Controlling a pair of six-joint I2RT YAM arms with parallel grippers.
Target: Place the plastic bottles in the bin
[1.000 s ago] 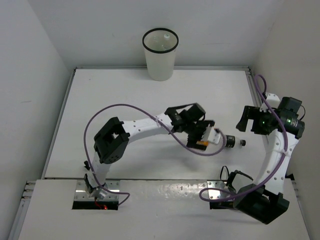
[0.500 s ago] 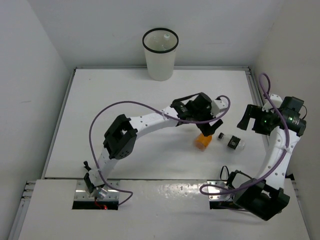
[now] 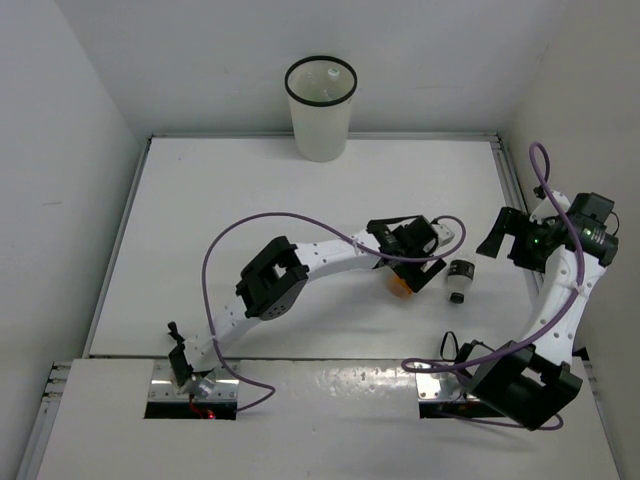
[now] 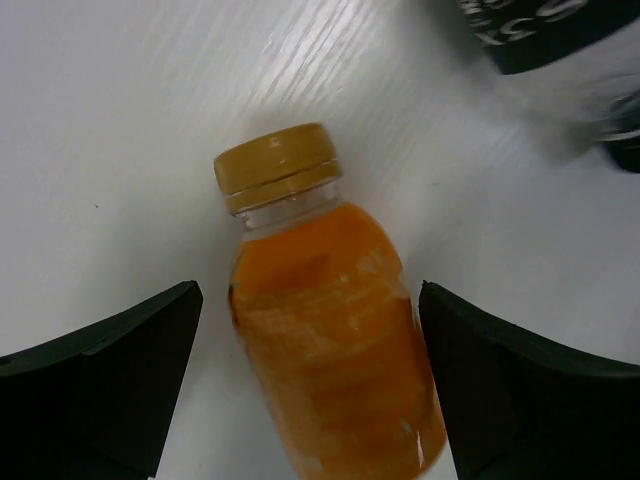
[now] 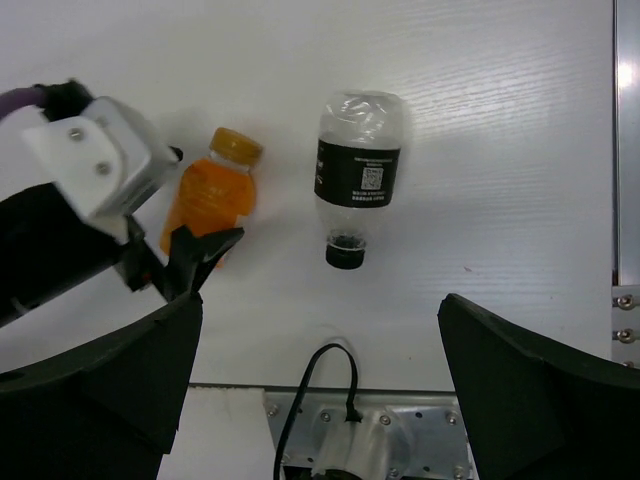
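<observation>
Straddling the orange bottle (image 4: 330, 340), left claw (image 4: 308, 300) gapes, clear both sides.

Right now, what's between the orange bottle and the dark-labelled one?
A finger of the left gripper is between the orange bottle and the dark-labelled bottle; right wrist view shows it.

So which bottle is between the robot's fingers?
The orange bottle: it lies between the open fingers of the left gripper. The dark-labelled bottle lies off to the side, outside them.
</observation>
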